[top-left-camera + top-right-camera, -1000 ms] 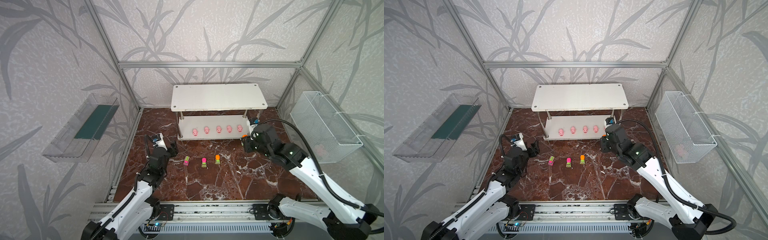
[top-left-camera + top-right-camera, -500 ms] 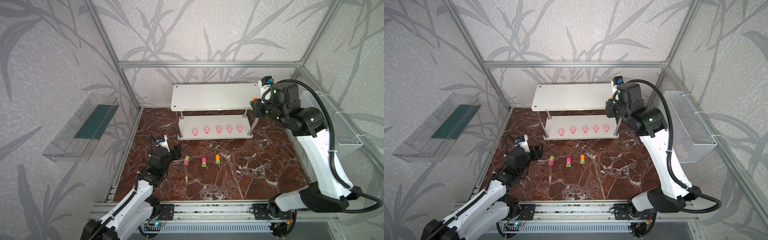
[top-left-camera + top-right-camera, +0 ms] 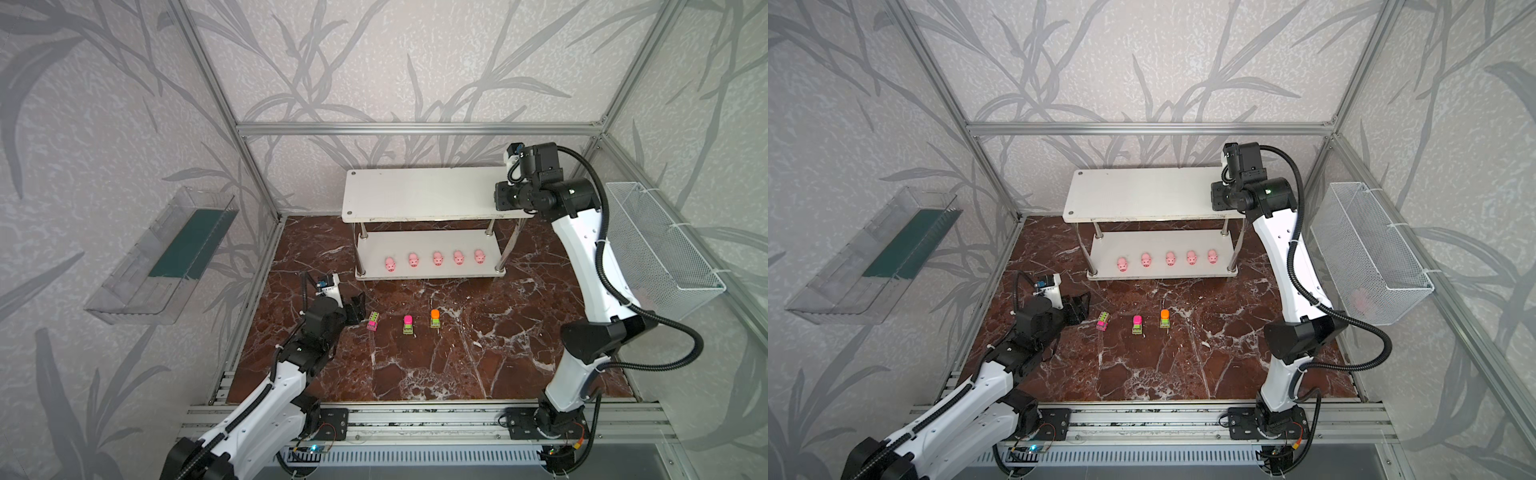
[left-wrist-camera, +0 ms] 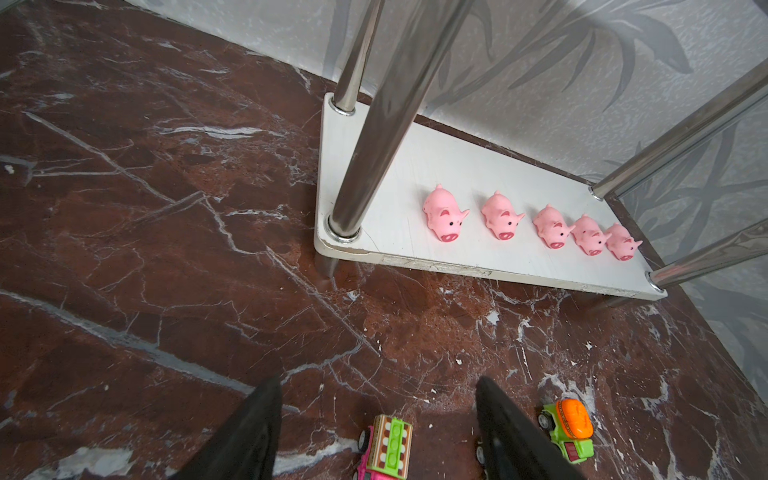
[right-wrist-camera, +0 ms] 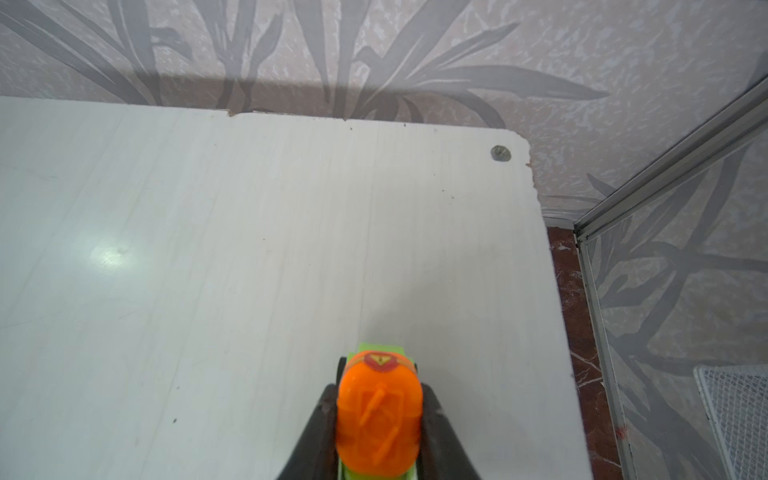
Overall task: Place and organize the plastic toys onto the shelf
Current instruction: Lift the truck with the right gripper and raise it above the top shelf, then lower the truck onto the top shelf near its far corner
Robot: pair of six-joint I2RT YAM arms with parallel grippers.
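Note:
The white two-tier shelf (image 3: 419, 193) stands at the back in both top views. Several pink pigs (image 3: 437, 258) stand in a row on its lower board (image 4: 415, 166). Three toy cars sit on the marble floor: a pink-and-green one (image 3: 372, 322), a pink-topped one (image 3: 408, 324) and an orange-topped one (image 3: 435, 318). My left gripper (image 4: 376, 382) is open well above the floor, with the pink-and-green car (image 4: 388, 446) below and ahead of its fingers, untouched. My right gripper (image 5: 379, 388) is shut on a green car with an orange top (image 5: 378, 419), just above the right end of the top board (image 5: 208, 249).
A clear plastic tray (image 3: 166, 253) hangs on the left wall. A white wire basket (image 3: 660, 245) hangs on the right wall, close to my right arm, with something pink inside (image 3: 1360, 299). Chrome posts (image 4: 374, 124) stand at the shelf's corners. An aluminium rail (image 3: 415, 419) runs along the front.
My right arm has risen from beside the shelf's lower right corner to the top board's right end, carrying the orange-topped car. My left gripper has edged toward the pink-and-green car.

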